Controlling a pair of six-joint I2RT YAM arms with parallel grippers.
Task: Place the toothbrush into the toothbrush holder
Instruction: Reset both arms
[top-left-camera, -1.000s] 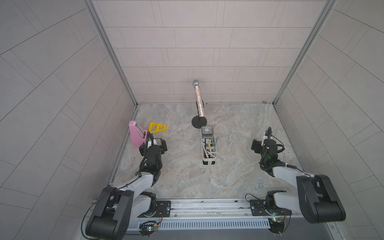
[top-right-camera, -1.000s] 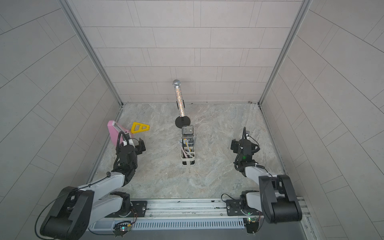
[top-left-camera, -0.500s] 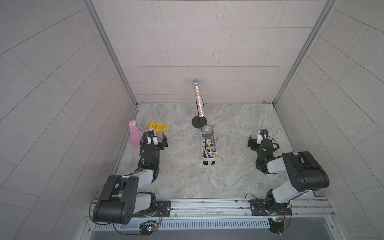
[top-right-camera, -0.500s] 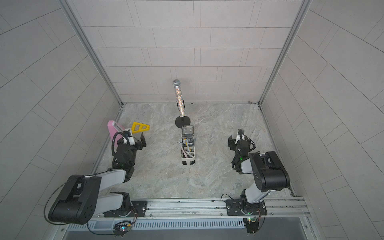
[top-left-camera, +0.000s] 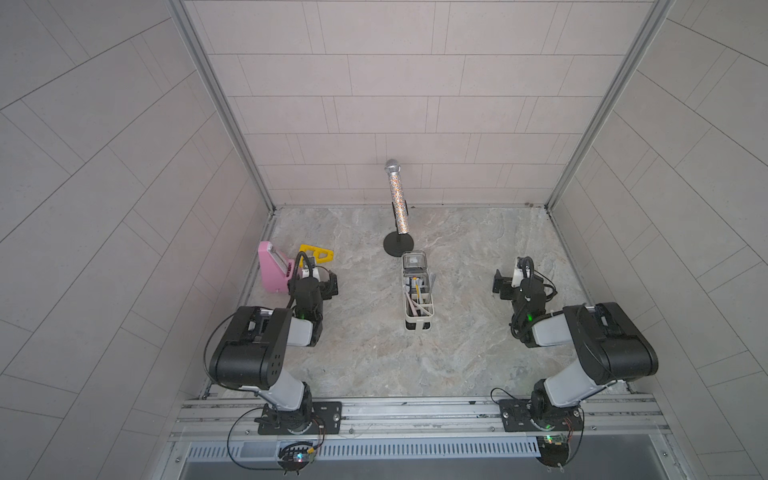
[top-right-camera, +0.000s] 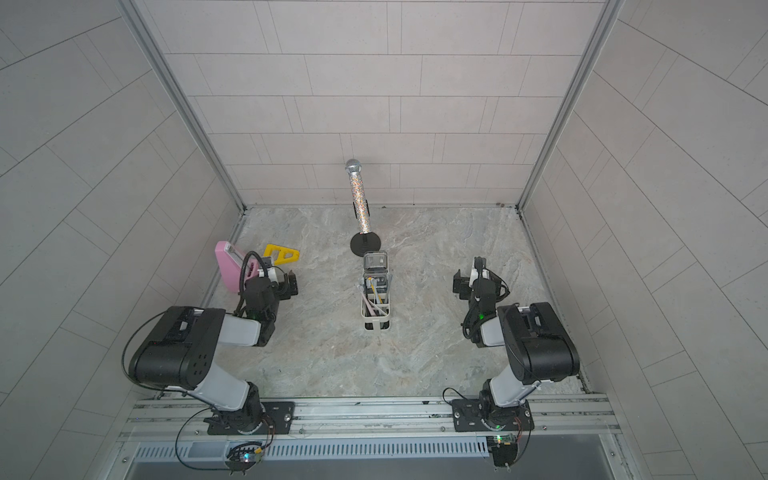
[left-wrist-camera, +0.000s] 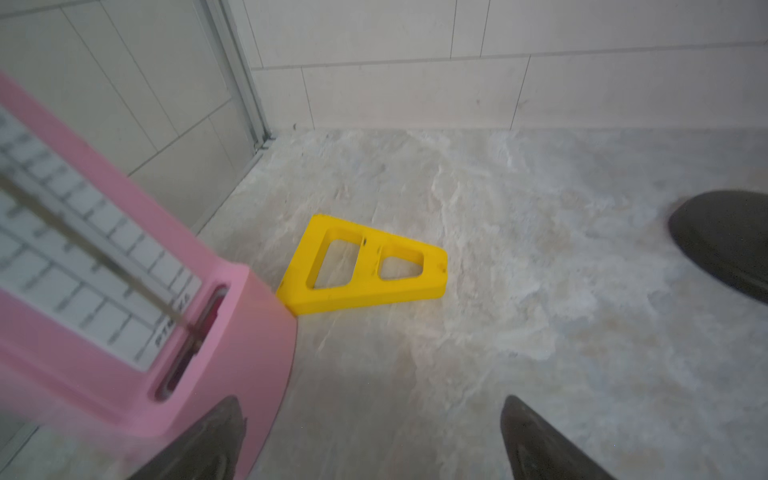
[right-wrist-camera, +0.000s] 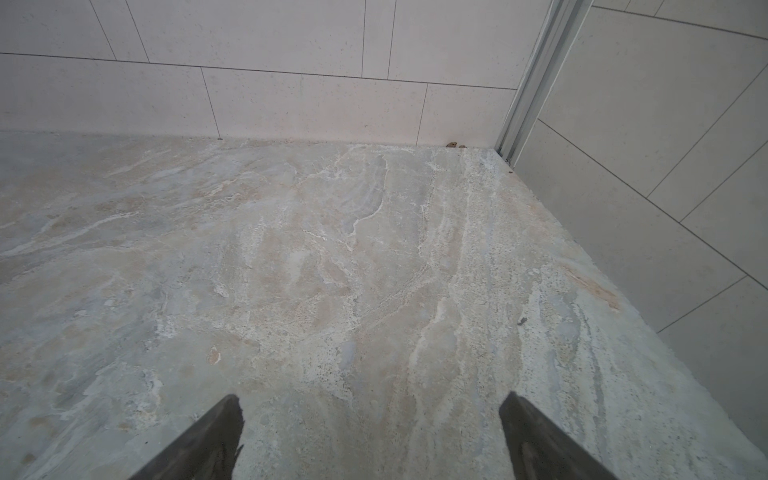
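The counter (top-left-camera: 457, 361) carries no loose toothbrush that either top view shows. The left arm (top-left-camera: 257, 345) and the right arm (top-left-camera: 602, 345) sit folded low at opposite sides, each with its jaws spread wide and empty. The left jaws are just beside a pink block (left-wrist-camera: 124, 291), and the right jaws are over bare stone.

The toothbrush holder (top-left-camera: 417, 325) stands midway between them, about equally near to each. Its long axis points away from the robot toward the microphone stand (top-left-camera: 398, 199). Slim handles lean inside the holder's near end. One of them (top-right-camera: 371, 306) is probably the toothbrush, so it lies inward and across from both jaws. It looks already placed, and I judge that no reach is needed.
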